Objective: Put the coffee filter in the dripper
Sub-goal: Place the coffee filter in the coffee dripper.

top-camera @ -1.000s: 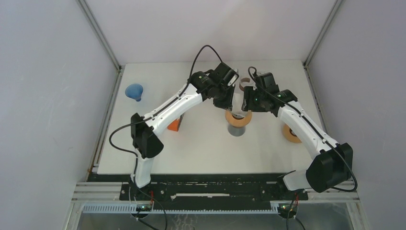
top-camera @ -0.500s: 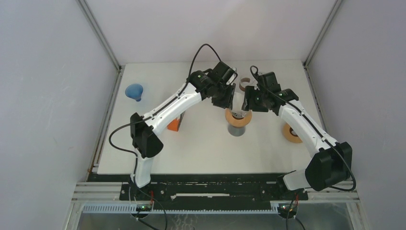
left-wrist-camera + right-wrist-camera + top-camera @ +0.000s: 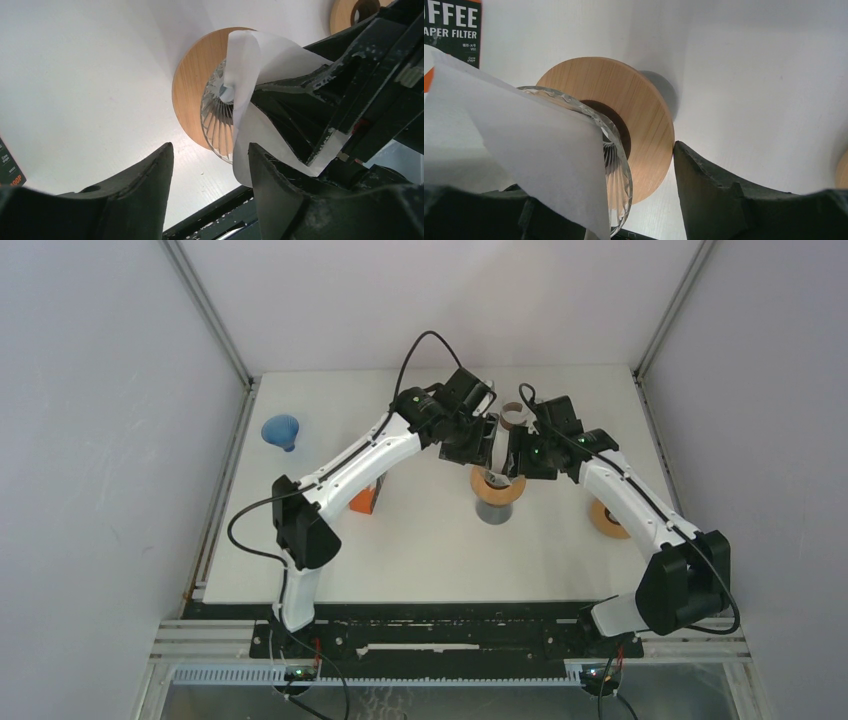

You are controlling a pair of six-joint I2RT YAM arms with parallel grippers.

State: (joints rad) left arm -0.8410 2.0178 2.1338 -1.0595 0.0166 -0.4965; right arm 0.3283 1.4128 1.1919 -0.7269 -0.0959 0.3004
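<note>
- At mid-table, the dripper [image 3: 497, 486] stands on a grey cup [image 3: 494, 512], between the two grippers.
- Filter [image 3: 252, 60]: white paper, partly in the dripper's glass cone, tilted, its upper part lying against one finger of the right gripper [image 3: 514, 466].
- Right gripper: jaws wide, filter on one finger only, not pinched.
- Left gripper [image 3: 210, 150]: jaws apart, nothing between them. The filter's lower edge is just beside one finger; contact unclear.

A blue plastic cone [image 3: 283, 430] sits far left; an orange-and-black cardboard box [image 3: 366, 501] lies left of centre; a wooden ring [image 3: 607, 519] rests right.
</note>
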